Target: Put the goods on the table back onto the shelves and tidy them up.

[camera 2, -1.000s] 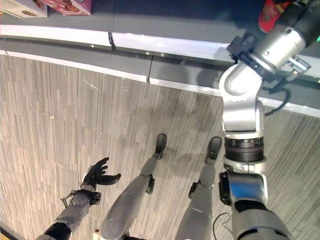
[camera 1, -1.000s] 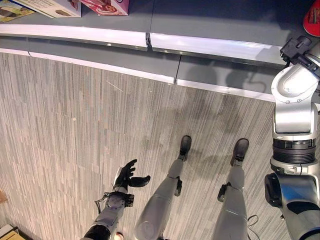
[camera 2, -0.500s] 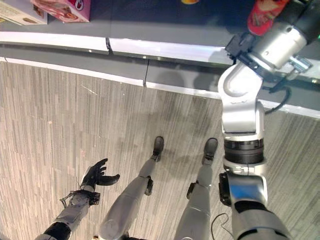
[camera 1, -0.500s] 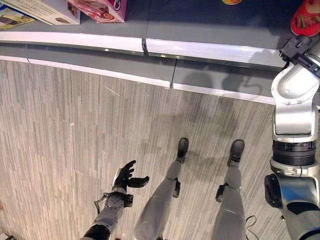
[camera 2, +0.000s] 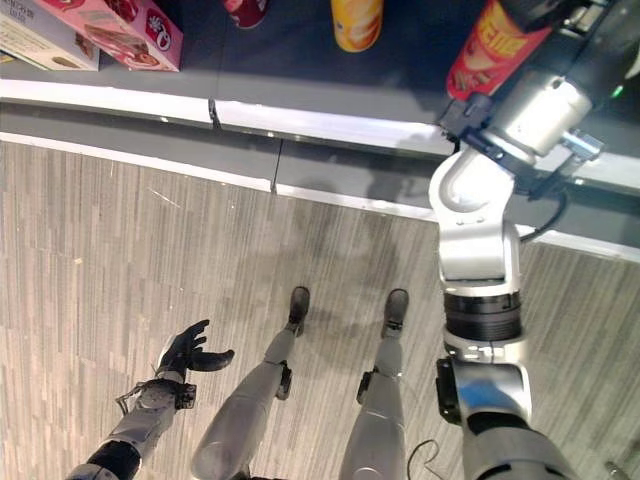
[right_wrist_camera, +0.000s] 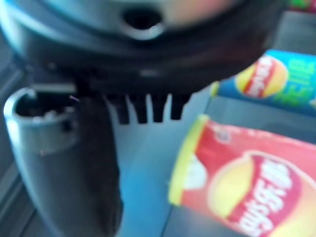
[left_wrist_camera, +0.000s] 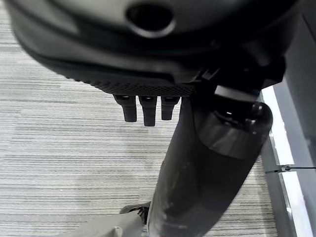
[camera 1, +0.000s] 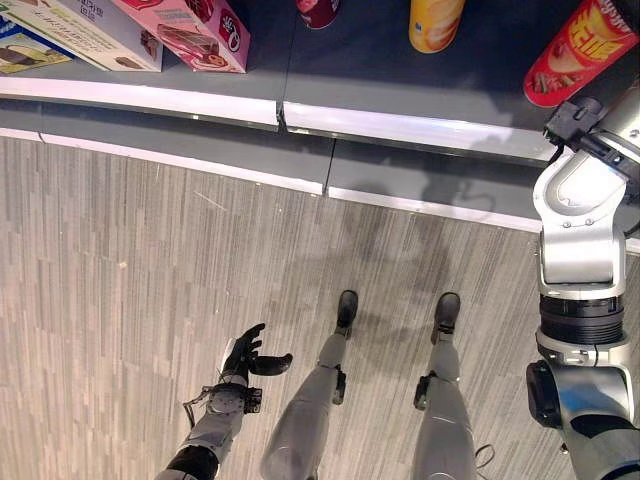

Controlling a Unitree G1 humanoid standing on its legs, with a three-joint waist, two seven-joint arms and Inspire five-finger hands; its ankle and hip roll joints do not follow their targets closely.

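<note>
Red can [right_wrist_camera: 247,182]: stands upright on the shelf [camera 1: 400,125], just beside the right hand [right_wrist_camera: 74,163].
Right hand: fingers straight, holding nothing.
Left hand [camera 1: 248,355]: spread above the floor.

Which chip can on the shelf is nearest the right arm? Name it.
The red chip can, right beside the right arm's wrist. The yellow can stands farther left along the shelf, and the dark red one farther still.

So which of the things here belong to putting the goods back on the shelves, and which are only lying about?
Part of the job:
- red can, standing on the shelf beside the open right hand
- yellow can, dark red container, blue can, pink box

Not part of it:
- left hand, open and idle over the floor
</note>
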